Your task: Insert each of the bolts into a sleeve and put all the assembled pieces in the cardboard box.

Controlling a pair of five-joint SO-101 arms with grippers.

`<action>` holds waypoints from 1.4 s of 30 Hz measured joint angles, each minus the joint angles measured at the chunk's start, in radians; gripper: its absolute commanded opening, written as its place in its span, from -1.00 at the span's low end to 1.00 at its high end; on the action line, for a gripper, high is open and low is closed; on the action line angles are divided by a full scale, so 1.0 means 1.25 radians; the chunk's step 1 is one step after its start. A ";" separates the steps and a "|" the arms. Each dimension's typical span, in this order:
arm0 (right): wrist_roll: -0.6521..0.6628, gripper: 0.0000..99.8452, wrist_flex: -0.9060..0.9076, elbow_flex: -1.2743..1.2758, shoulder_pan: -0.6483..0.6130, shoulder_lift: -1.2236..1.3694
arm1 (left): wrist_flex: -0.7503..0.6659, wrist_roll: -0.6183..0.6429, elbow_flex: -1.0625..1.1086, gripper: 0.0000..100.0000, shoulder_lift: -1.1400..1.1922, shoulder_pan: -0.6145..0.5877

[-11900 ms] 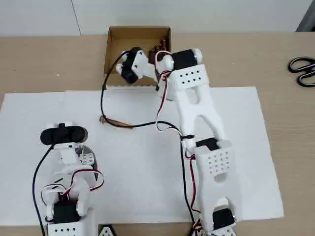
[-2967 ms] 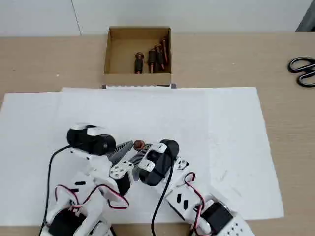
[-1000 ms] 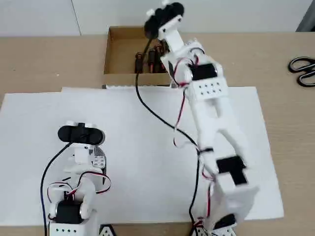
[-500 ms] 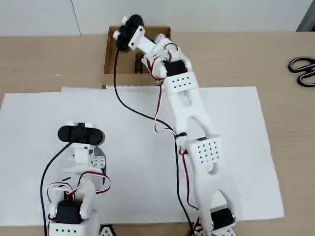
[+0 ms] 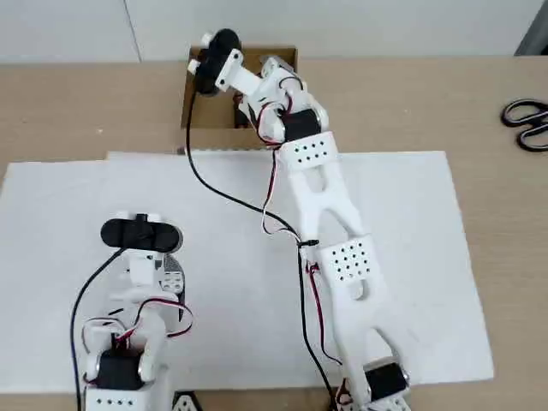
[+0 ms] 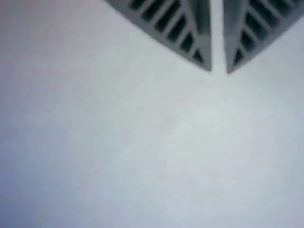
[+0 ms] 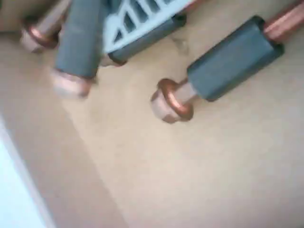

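Note:
The cardboard box [image 5: 183, 110] stands at the far middle of the table. My right arm stretches across the paper, wrist over the box. In the right wrist view my right gripper [image 7: 97, 47] is low inside the box [image 7: 199, 180], open, letting go of an assembled piece [image 7: 80, 38], a dark sleeve with a copper bolt head below it. Beside it on the box floor lie other assembled pieces [image 7: 228, 59], one partly behind a ribbed finger [image 7: 137, 19]. My left gripper [image 5: 167, 276] rests at the near left; its jaws stand shut just above the paper [image 6: 142, 156], nothing between them [image 6: 219, 69].
A large white paper sheet [image 5: 86, 197] covers the table in front of the box. Black scissors [image 5: 527, 122] lie at the far right on the bare wood. The right arm's black cable [image 5: 227, 199] trails across the paper.
Over the last second the right arm shifted slightly over the box. The left arm stayed still.

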 measured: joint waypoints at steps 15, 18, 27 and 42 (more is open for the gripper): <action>-0.017 -1.00 0.216 -0.096 0.005 -0.112 | 0.000 0.000 0.000 -0.99 0.000 0.000; -0.059 -1.00 0.320 -0.097 0.014 -0.183 | 0.000 0.000 0.000 -0.99 0.000 0.000; -0.169 -0.99 0.598 -0.097 0.086 -0.408 | 0.000 0.000 0.000 -0.99 0.000 0.000; -0.261 -0.99 0.622 0.045 0.189 -0.694 | 0.000 0.000 0.000 -0.99 0.000 0.000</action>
